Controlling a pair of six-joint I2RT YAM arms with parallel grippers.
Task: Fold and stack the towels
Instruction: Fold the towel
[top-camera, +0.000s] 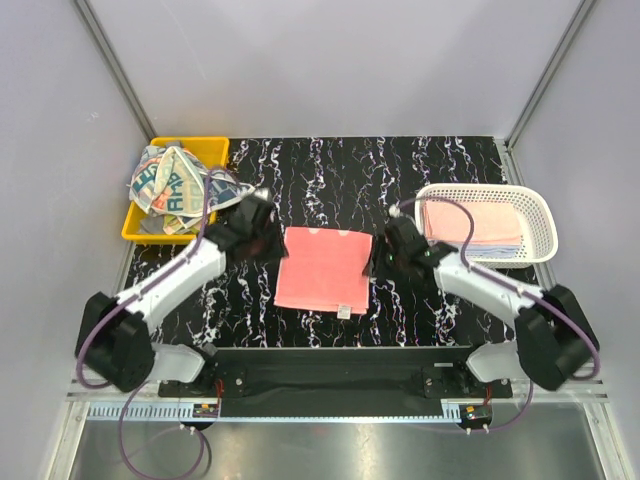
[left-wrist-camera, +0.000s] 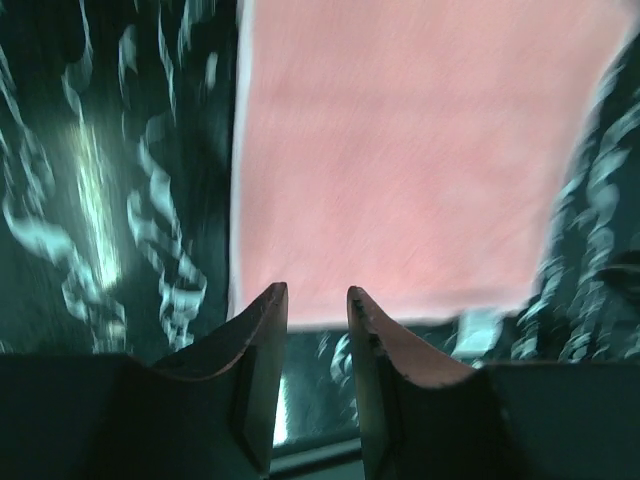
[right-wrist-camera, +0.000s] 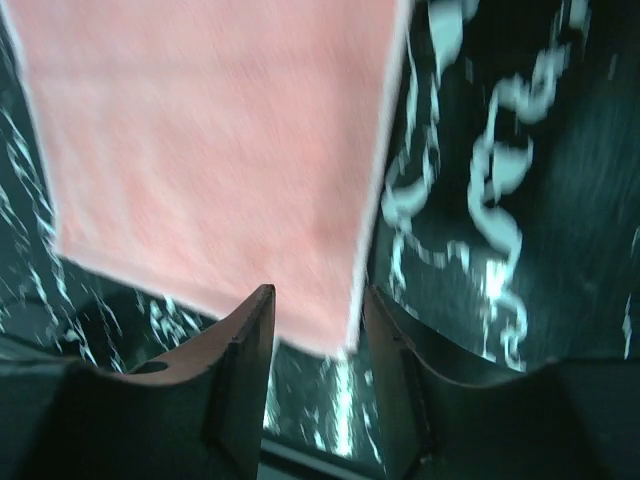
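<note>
Though tiny, perhaps tag (top-camera: 344, 310) on pink towel (top-camera: 318, 268)

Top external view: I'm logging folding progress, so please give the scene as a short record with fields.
pink towel: spread flat on the black table, mid-table
left gripper: open, by the towel's far left corner
right gripper: open, by the towel's far right corner
yellow bin: far left, holds crumpled patterned towels
white basket: right side, holds folded towels, pink on top
</note>
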